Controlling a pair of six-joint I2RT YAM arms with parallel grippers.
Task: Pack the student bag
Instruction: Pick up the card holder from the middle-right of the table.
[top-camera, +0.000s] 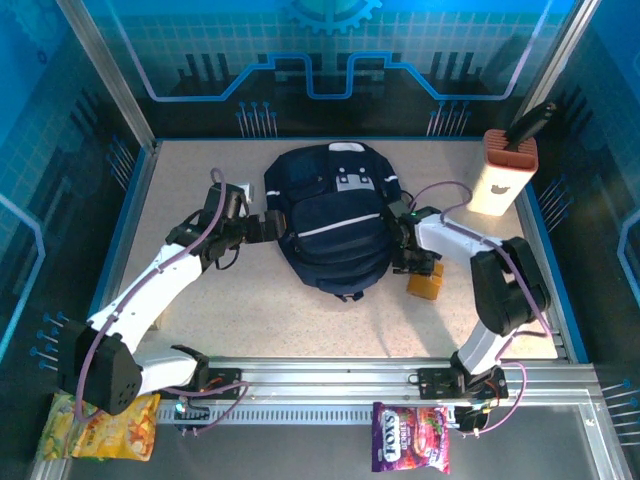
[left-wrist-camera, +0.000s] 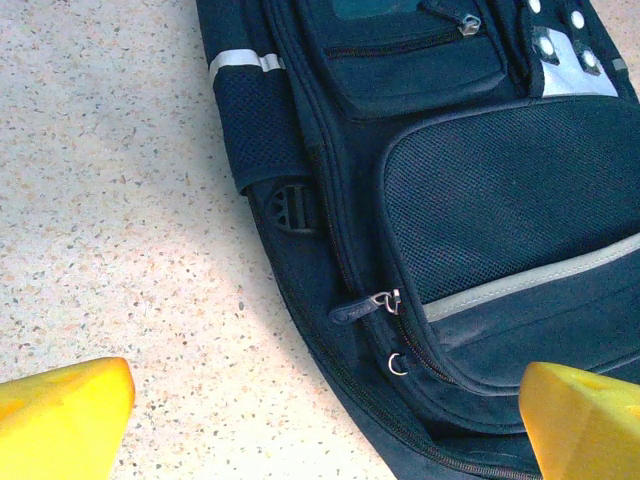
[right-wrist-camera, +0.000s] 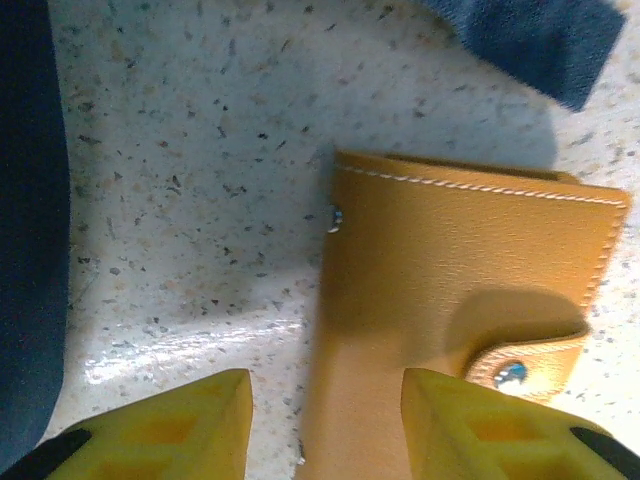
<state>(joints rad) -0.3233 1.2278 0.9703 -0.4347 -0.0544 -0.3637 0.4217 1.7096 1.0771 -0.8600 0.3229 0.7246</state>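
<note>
We see bright overhead light, a glare streak on the table (right-wrist-camera: 190, 350), soft shadow across the tan wallet (right-wrist-camera: 450, 250), yellow fingertips (left-wrist-camera: 60, 415) slightly blurred.

We saw student bag (top-camera: 330, 225) blocking table (top-camera: 300, 320) centre; wallet (top-camera: 425, 282) close at its 4 o'clock, box (top-camera: 503, 175) at 2; 7 o'clock free.

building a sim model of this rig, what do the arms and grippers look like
Both the left arm and right arm have white tube links, bulky black joint housings and a lilac cable looping alongside. The left gripper and right gripper carry chunky yellow fingers; the right's show hollow moulded pockets and black bases.
</note>
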